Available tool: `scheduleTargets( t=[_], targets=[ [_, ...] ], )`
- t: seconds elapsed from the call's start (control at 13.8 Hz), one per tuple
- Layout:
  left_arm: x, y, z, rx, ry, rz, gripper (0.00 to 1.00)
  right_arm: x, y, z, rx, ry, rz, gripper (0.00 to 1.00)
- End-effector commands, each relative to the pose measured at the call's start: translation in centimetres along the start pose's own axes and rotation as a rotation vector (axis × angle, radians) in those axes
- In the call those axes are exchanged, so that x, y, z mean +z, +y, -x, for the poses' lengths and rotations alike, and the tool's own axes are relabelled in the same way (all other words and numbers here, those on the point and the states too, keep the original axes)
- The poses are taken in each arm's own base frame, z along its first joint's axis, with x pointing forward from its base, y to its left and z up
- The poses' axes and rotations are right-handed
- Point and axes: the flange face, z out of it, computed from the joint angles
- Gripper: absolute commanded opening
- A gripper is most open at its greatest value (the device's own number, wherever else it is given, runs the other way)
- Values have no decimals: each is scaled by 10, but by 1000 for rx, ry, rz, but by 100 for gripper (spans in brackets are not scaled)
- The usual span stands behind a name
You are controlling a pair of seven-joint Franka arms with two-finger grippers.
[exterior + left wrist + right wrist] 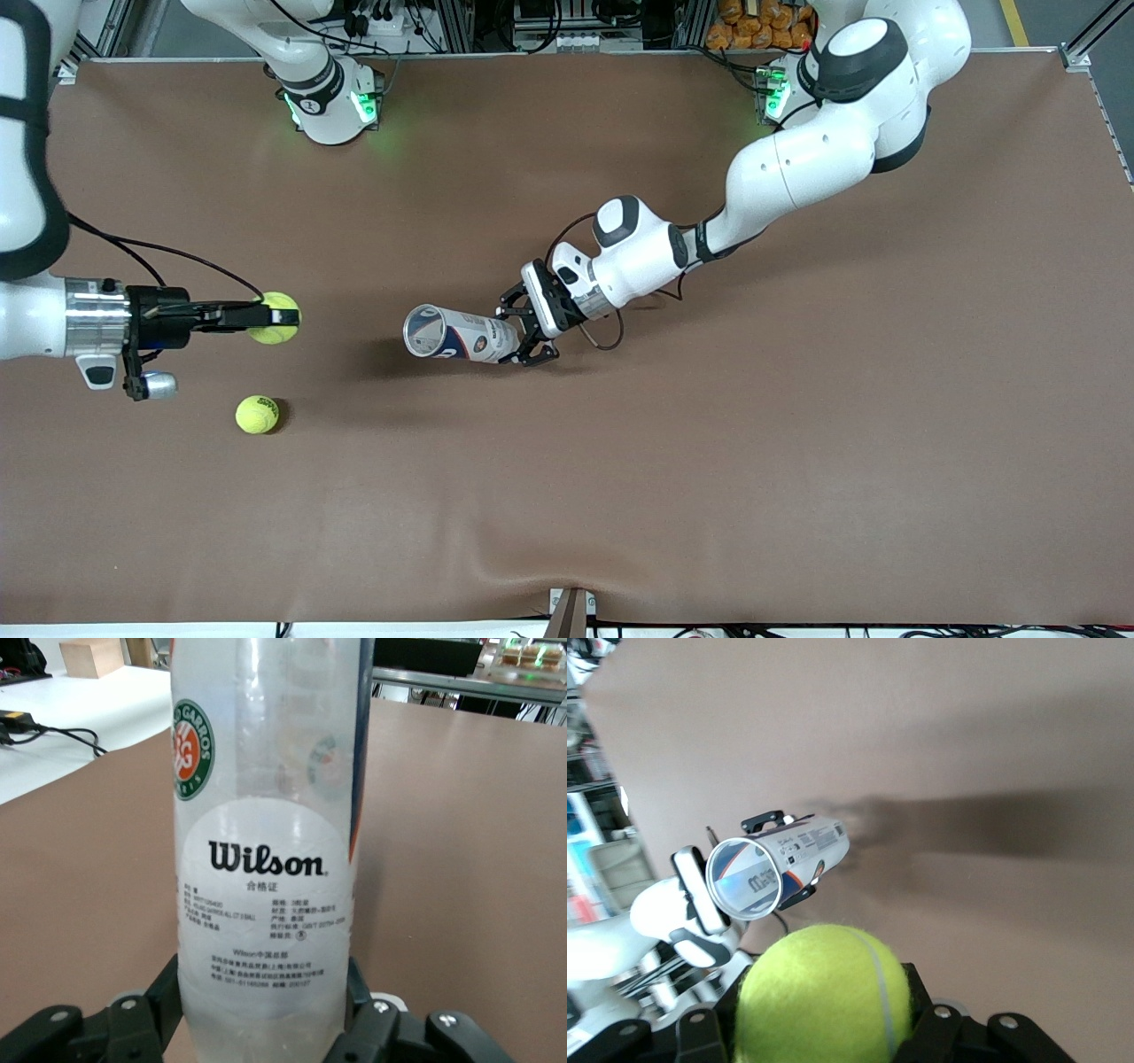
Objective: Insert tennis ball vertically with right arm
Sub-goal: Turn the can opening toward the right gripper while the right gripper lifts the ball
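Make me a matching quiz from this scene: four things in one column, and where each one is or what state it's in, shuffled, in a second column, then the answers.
Things:
1. right claw
2. left claw
3. loose tennis ball
4. ball can

States:
A. lying on the brown table, nearest the front camera
B. shut on the can's closed end
C. tilted on its side, open mouth toward the right arm's end
D. shut on the held tennis ball

Pairs: 1-D, 2-B, 3-A, 4-C
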Motion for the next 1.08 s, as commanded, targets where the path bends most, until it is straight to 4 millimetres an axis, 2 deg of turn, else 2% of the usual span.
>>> scheduleTargets(
  t=[0.0,0.07,0.22,0.36,0.58,0.72,0.94,1.01],
  targets=[
    [-8,-20,1,-7,82,-3,56,11,-51,0,55,47,80,0],
    [-10,-19,1,-11,84,4,56,14,-69,1,88,67,127,0],
    [-23,-18,-1,-34,108,27,56,36,-112,11,154,90,250,0],
    [-35,-22,2,-45,140,52,56,60,-150,16,242,149,301,0],
    [-40,-20,10,-51,140,66,55,64,-154,17,247,161,329,0],
    [-49,-25,24,-37,145,72,54,64,-154,17,248,163,333,0],
    [-43,-17,47,13,172,97,54,56,-143,14,230,183,384,0],
    [-45,-19,48,29,179,92,54,55,-140,13,208,188,414,0]
  ],
)
